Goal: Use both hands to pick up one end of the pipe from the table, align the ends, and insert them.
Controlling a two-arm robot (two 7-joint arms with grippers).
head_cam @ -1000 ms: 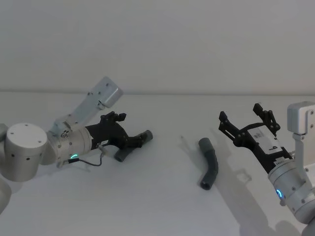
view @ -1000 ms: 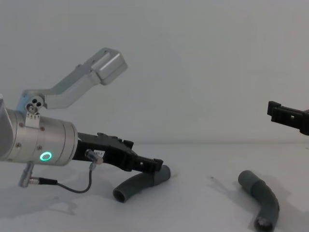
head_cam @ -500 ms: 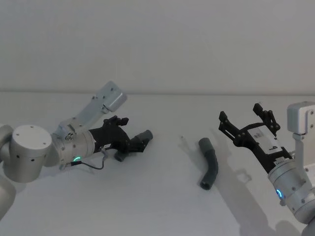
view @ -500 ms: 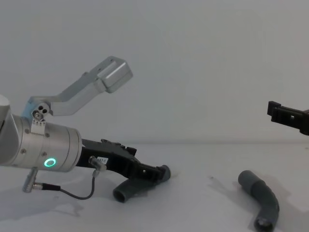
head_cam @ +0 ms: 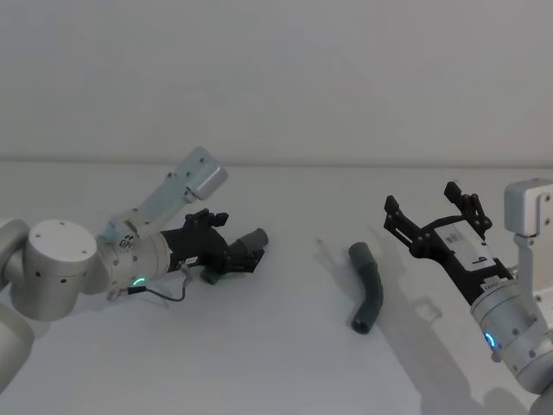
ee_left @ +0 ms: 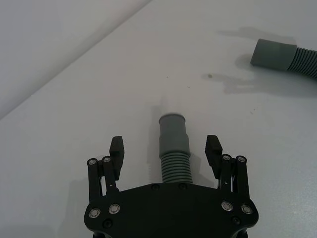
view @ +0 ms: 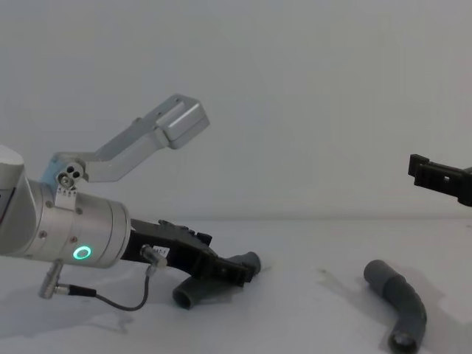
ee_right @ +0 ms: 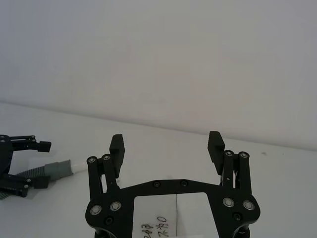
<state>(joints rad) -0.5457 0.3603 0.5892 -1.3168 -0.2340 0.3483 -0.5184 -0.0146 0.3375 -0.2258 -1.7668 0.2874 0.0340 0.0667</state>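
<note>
One dark grey ribbed pipe piece [head_cam: 254,238] lies on the white table [head_cam: 285,346] at the left. My left gripper [head_cam: 244,253] is low over it and open, with a finger on each side of the hose [ee_left: 173,146] and a gap at both. Its smooth cuff points away beyond the fingertips. In the chest view the left gripper [view: 233,272] covers the hose's middle and the near end [view: 189,295] sticks out. The other pipe piece [head_cam: 370,290] lies curved at centre right [view: 402,302]. To its right my right gripper [head_cam: 422,199] hovers above the table, open and holding nothing [ee_right: 166,141].
A white wall rises right behind the table's far edge. Bare table lies between the two pipe pieces and in front of them. A thin grey cable [view: 122,302] loops under the left wrist near the surface.
My left gripper has dropped lower over the left pipe piece. The right arm and the right pipe piece have not moved.
</note>
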